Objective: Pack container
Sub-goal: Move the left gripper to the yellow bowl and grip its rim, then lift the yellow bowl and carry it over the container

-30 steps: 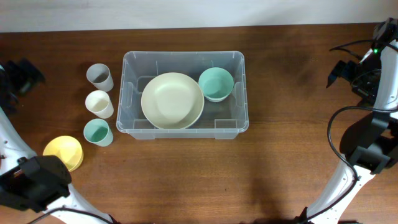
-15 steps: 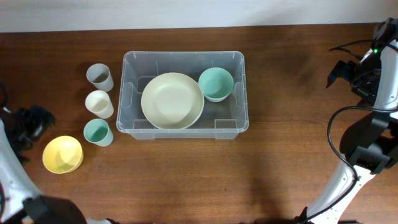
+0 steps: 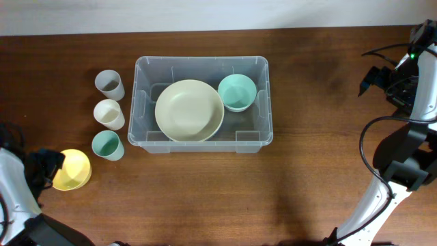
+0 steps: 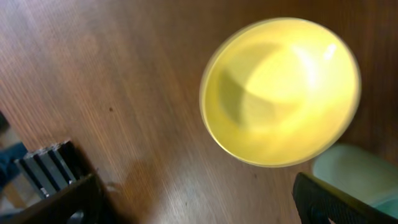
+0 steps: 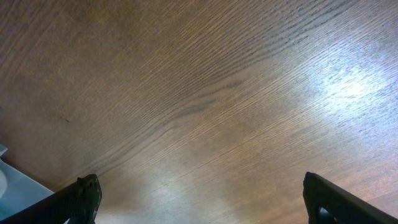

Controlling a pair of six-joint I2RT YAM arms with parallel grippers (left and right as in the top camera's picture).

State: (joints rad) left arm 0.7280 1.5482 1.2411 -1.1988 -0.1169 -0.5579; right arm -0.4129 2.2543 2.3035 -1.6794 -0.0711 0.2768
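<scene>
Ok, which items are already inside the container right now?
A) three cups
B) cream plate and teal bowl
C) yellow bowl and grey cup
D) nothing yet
B: the container holds the cream plate and the teal bowl, while the yellow bowl sits outside, off to its left.

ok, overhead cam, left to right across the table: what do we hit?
yellow bowl → column of three cups → container, near wall first → cream bowl inside it → teal bowl inside it → right arm
</scene>
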